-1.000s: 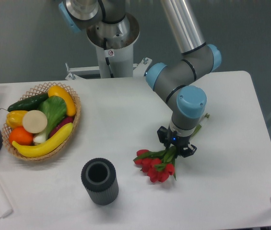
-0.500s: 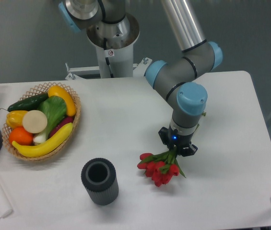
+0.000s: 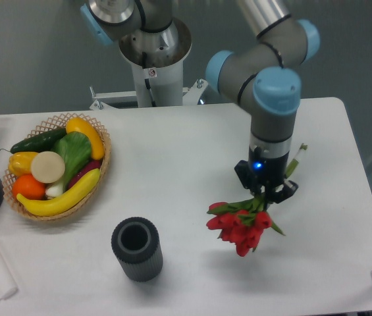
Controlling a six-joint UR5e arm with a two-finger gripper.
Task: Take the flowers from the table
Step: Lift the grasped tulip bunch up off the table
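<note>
Gripping the flowers (image 3: 241,227) by the stems, pincer (image 3: 266,193) clamped just above the red heads so the bunch dangles blooms-down, stem tips poking up past the wrist. Hanging right of the cup (image 3: 137,249), clear of the desk (image 3: 172,164). Higher and farther right than a second ago, blooms no longer resting.

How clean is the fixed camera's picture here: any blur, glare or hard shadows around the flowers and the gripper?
Fixed camera: lighting is even and soft, with no glare on the white table. The flowers look slightly soft at the blooms, while the gripper and the basket read sharp. Only a faint, diffuse shadow lies on the table near the flowers.
</note>
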